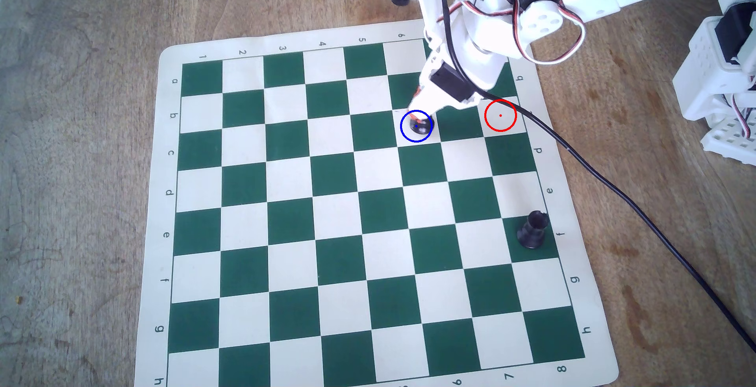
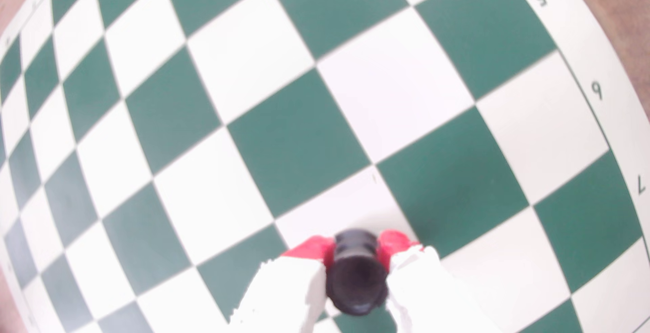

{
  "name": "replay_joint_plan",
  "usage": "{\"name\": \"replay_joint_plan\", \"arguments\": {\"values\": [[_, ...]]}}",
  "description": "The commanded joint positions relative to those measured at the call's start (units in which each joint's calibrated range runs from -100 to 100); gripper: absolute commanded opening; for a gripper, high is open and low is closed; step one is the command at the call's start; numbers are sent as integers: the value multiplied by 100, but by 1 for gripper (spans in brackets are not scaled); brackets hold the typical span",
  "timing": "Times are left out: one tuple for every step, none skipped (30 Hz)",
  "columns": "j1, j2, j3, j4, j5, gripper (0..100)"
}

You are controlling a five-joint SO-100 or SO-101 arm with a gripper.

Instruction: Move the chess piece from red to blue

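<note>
The small black chess piece [image 1: 421, 127] stands inside the blue circle [image 1: 403, 133] on a white square of the green and white board [image 1: 286, 207]. My white gripper [image 1: 418, 119] with red-tipped fingers [image 2: 313, 246] is over it. In the wrist view the piece [image 2: 355, 276] sits between the two fingers, and the gripper [image 2: 357, 246] is closed against its sides. The red circle [image 1: 500, 101] is two squares to the right in the overhead view and has nothing in it.
A stouter black rook [image 1: 532, 229] with a notched rim stands near the board's right edge. A black cable [image 1: 613, 190] runs from the gripper across the board's right side to the lower right. The arm's white base [image 1: 724, 84] is at the right.
</note>
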Motion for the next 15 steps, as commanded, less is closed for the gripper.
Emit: {"name": "replay_joint_plan", "arguments": {"values": [[-8, -351, 24, -172, 10, 26], [0, -351, 33, -197, 10, 28], [0, -368, 69, -246, -5, 31], [0, -376, 114, -312, -15, 33], [7, -419, 232, -459, -24, 36], [7, -427, 259, -492, -29, 37], [7, -436, 277, -500, -29, 38], [7, -444, 305, -500, -24, 39], [7, -461, 323, -500, -10, 39], [31, -546, 395, -500, 10, 41], [47, -605, 413, -459, 20, 41], [62, -682, 441, -426, 39, 41], [86, -775, 477, -385, 54, 42], [117, -996, 531, -254, 107, 42], [125, -1115, 549, -148, 147, 42]]}}
